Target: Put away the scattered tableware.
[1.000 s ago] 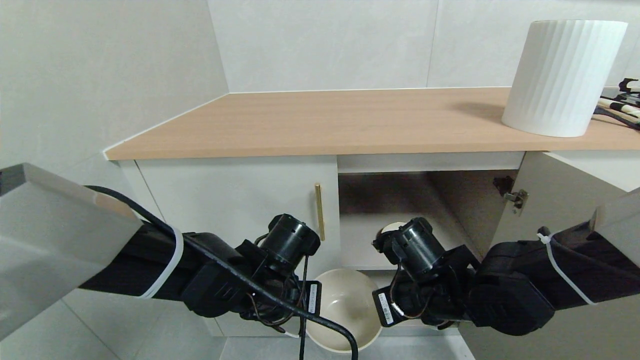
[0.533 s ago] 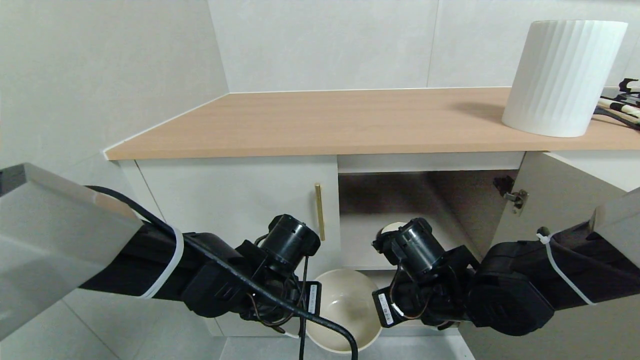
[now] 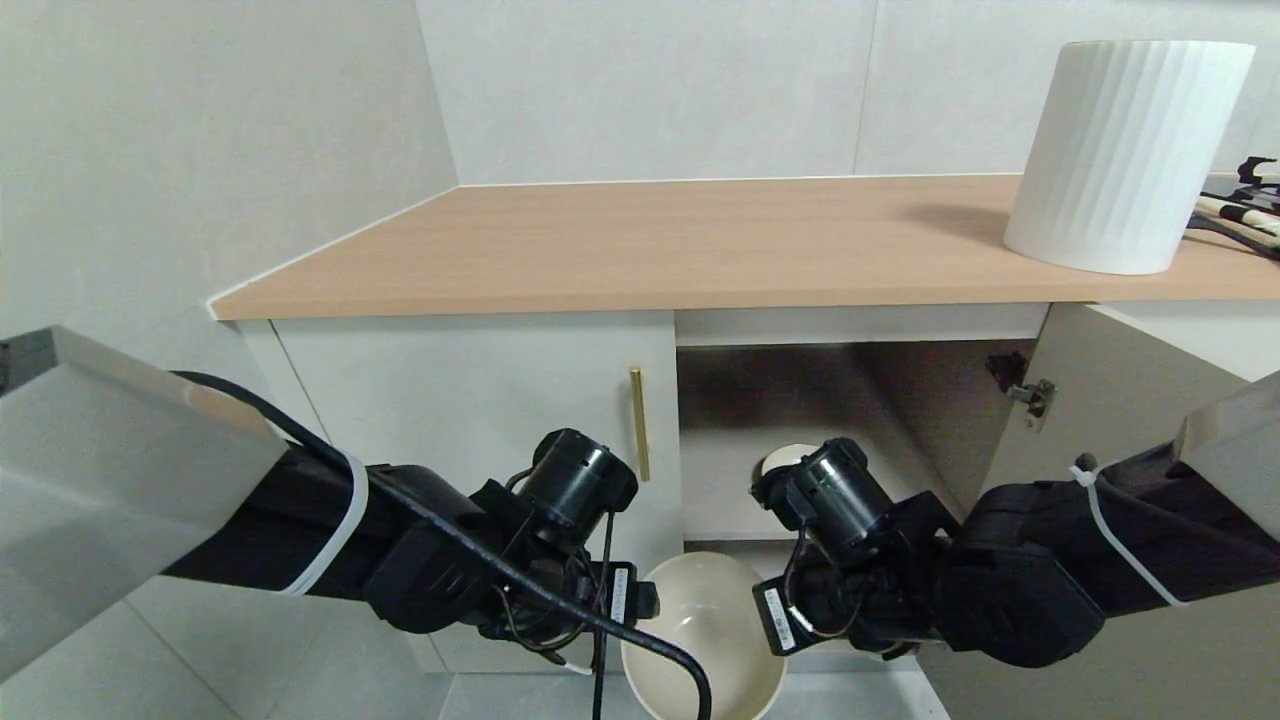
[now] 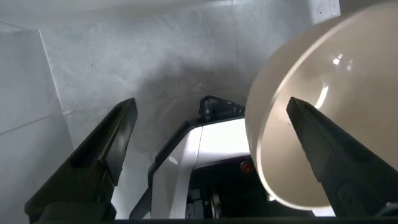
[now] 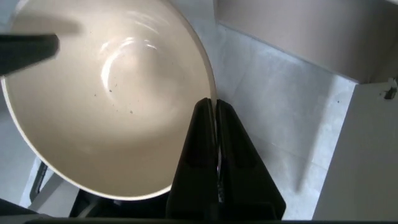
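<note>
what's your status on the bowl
Right gripper shut on bowl rim. Left gripper open beside bowl. Cabinet door open, pale round item inside.

Wooden countertop [image 3: 700,240] above open white cabinet [image 3: 480,400]

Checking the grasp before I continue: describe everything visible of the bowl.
The bowl is cream, glossy, ceramic-looking, round and deep, empty but for a few dark specks. It is held mouth-up off the floor before the open cabinet. The right gripper is shut on its rim. The open left gripper has a finger at the opposite rim; contact unclear.
</note>
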